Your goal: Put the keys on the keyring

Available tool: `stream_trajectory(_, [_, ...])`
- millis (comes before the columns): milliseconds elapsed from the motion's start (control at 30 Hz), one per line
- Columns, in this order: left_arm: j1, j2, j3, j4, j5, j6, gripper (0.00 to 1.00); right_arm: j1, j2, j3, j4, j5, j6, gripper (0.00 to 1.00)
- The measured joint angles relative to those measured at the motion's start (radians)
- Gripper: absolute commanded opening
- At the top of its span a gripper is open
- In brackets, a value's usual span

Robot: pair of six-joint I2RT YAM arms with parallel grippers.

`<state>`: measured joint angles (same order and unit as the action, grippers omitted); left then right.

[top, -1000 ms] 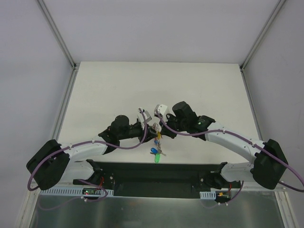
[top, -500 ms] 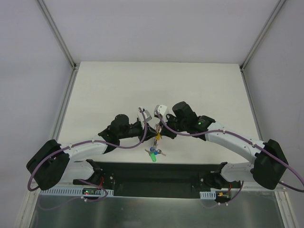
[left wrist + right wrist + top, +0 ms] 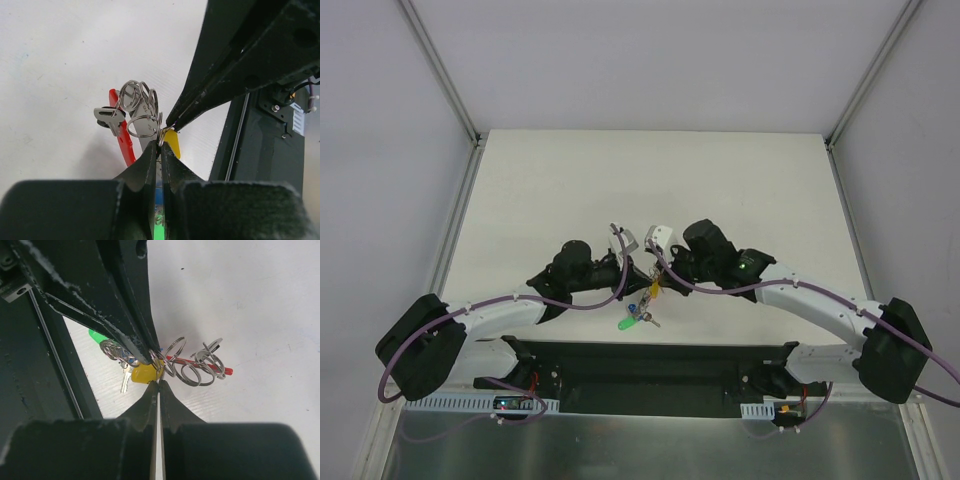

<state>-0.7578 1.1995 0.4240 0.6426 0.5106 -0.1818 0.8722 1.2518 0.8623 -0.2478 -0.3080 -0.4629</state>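
Hanging green-capped key (image 3: 625, 324) has swung left. The keyring (image 3: 143, 117) sits pinched in left gripper (image 3: 160, 145); right gripper (image 3: 157, 385) clamps its wire beside yellow-capped key (image 3: 144, 373). Other keys (image 3: 645, 318) dangle; threading looks unfinished.

The worktop (image 3: 650, 180) is a plain off-white rectangle with a matte, faintly speckled surface. Metal rails (image 3: 452, 230) run along its left and right edges, and a black plate (image 3: 650, 362) borders the near edge. Close to the middle of that near edge are the keys (image 3: 627, 323) and keyring (image 3: 142, 122), bunched together. They hang above the surface, held by the grippers.
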Motion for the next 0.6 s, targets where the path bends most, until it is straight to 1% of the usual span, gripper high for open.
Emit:
stream_trajectory(133, [0.000, -0.004, -0.013, 0.026, -0.020, -0.070, 0.00, 0.040, -0.027, -0.036, 0.040, 0.070, 0.006, 0.01])
stream_trajectory(300, [0.000, -0.003, -0.051, 0.080, -0.026, -0.157, 0.00, 0.088, -0.056, -0.128, 0.160, 0.121, 0.038, 0.01])
stream_trajectory(600, [0.012, 0.078, -0.116, 0.297, -0.049, -0.289, 0.00, 0.119, -0.040, -0.187, 0.285, 0.175, 0.081, 0.01])
